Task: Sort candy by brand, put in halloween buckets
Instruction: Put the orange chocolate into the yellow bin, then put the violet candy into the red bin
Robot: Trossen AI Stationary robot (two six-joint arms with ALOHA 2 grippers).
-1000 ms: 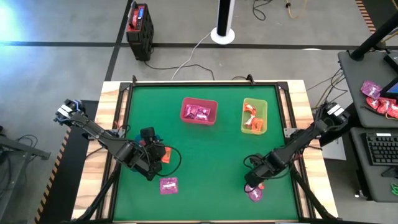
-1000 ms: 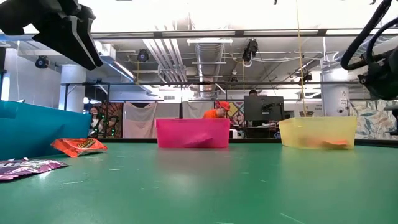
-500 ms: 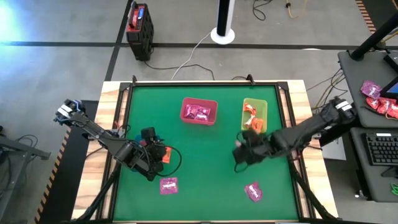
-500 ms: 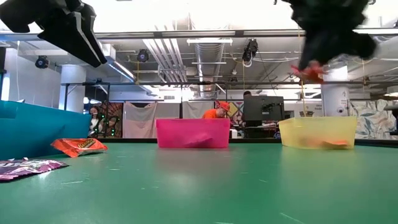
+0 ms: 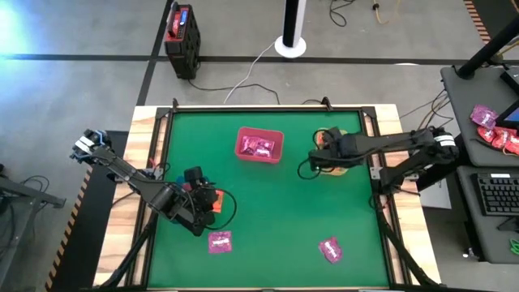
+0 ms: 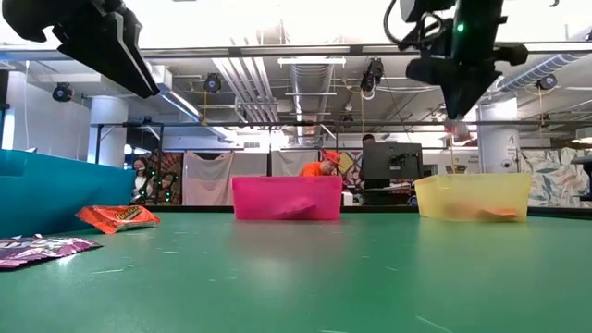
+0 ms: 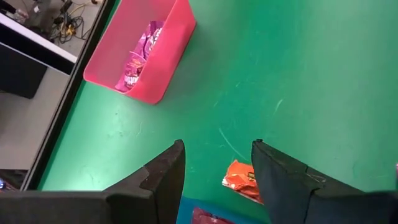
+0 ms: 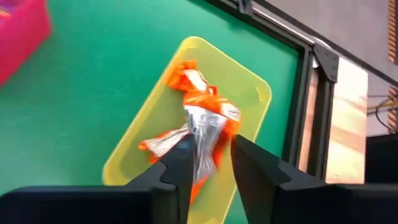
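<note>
My right gripper [image 5: 321, 154] [image 8: 210, 163] hangs above the lime green bin [image 8: 252, 93], opening to let go of an orange and silver candy packet [image 8: 205, 134]; more orange packets [image 8: 186, 78] lie in that bin. My left gripper [image 5: 199, 185] [image 7: 217, 149] hovers open over the dark blue bin [image 6: 42, 194], which it mostly hides in the high view. An orange packet [image 7: 242, 180] lies flat on the mat beside the blue bin. The pink-red bin [image 5: 259, 144] holds magenta packets [image 7: 140, 59]. Two magenta packets [image 5: 220, 241] [image 5: 330, 249] lie flat near the table's near edge. My right gripper is releasing the orange and silver packet [image 8: 200, 149] from between its two fingers, which come from above and point down. The packet is lifted clear and crumpled, and it sticks out past the fingertips [image 8: 180, 158] over the lime green bin. Which part of the packet they held is hidden.
A raised black frame runs round the green mat [image 5: 268, 219], with wooden strips [image 5: 142, 146] outside it. A black-and-red box [image 5: 182, 32] and a white post base [image 5: 290, 45] stand on the floor beyond the far edge. Bare mat lies in the middle.
My right gripper rose from the near right part of the mat, beside the magenta packet, and travelled toward the far edge, carrying the orange packet. It now hangs over the lime green bin. The magenta packet stayed where it lay.
</note>
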